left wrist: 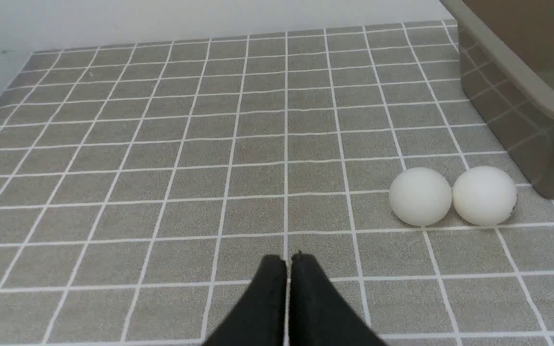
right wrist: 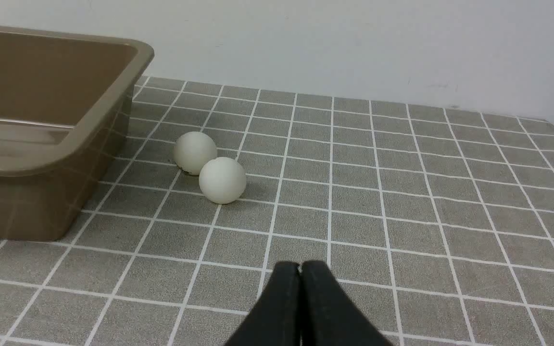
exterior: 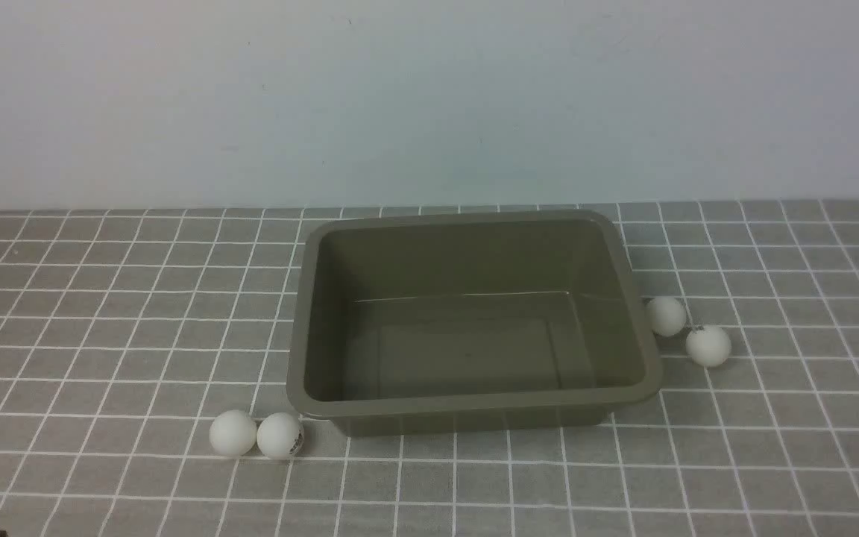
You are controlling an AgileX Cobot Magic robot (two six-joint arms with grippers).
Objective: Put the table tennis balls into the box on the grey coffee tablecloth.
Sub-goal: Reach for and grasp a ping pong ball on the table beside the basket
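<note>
Front view: raised, from the robot's side, facing the far wall; box whole at middle distance.
Left wrist view: low, close over the bench cloth, behind the left tool, facing far; shares box's near-left corner and left ball pair.
Right wrist view: same, behind right tool; shares near-right corner, right ball pair.

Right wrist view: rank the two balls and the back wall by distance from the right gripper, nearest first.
1. Nearer ball, just ahead of the right gripper.
2. Second ball, behind the first, beside the box.
3. Back wall, farthest, behind everything.
</note>
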